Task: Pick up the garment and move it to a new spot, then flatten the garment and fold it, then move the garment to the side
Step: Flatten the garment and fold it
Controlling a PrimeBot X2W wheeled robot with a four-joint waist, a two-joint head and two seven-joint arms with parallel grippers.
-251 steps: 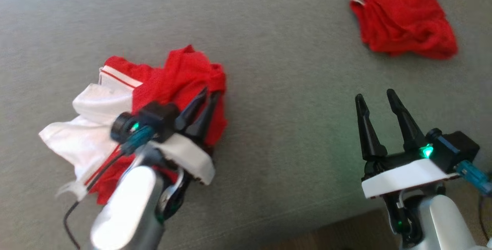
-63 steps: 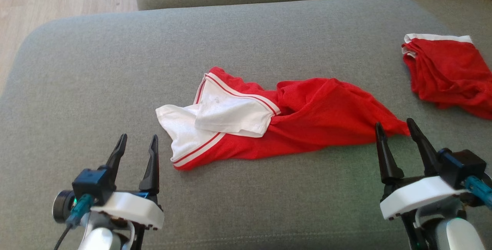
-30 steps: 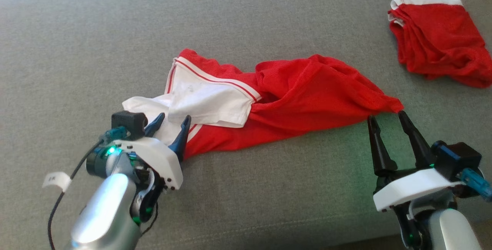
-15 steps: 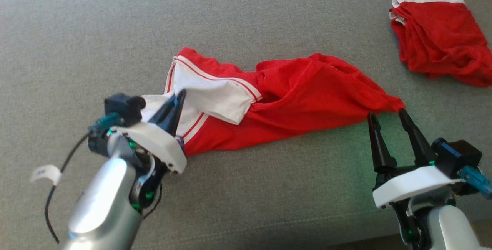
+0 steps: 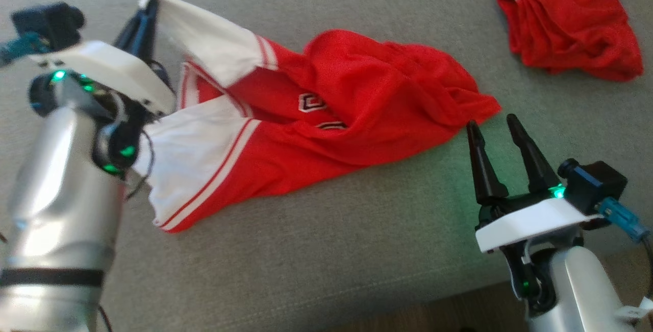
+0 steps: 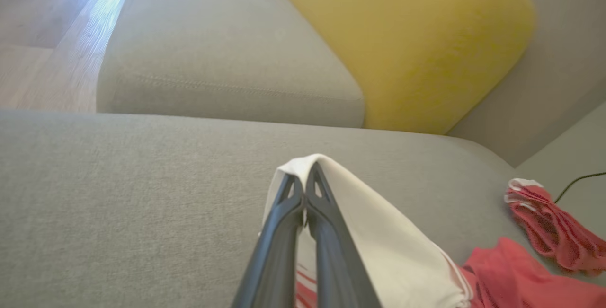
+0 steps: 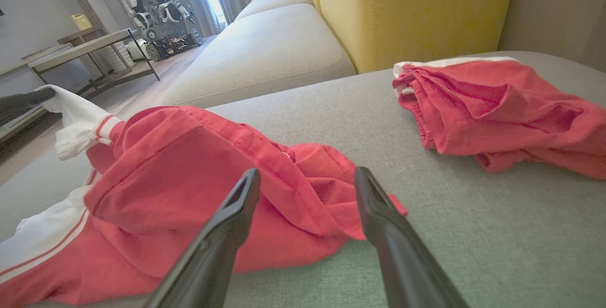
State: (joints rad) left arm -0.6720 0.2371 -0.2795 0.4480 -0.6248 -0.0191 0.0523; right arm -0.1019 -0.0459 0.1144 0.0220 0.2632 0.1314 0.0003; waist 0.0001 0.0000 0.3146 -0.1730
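The garment (image 5: 326, 102) is a red jersey with white sleeves and red stripes, spread across the grey sofa seat (image 5: 316, 250). My left gripper (image 5: 145, 8) is shut on a white sleeve end (image 6: 310, 163), held up above the seat at the upper left, so the cloth stretches from it down to the seat. The garment's red body (image 7: 189, 189) lies bunched just ahead of my right gripper (image 5: 492, 120), which stands open near the garment's right tip, touching nothing. Its fingers (image 7: 227, 232) frame that red edge in the right wrist view.
A second red garment (image 5: 566, 21) with a white band lies folded at the far right of the seat (image 7: 497, 109). A yellow cushion (image 6: 402, 43) and another grey seat (image 6: 218, 52) stand behind. The seat's front edge runs along the bottom right.
My left gripper shut on the white sleeve and drew it to the left, pulling the garment open. The head camera has shifted. The right gripper stays open in place.
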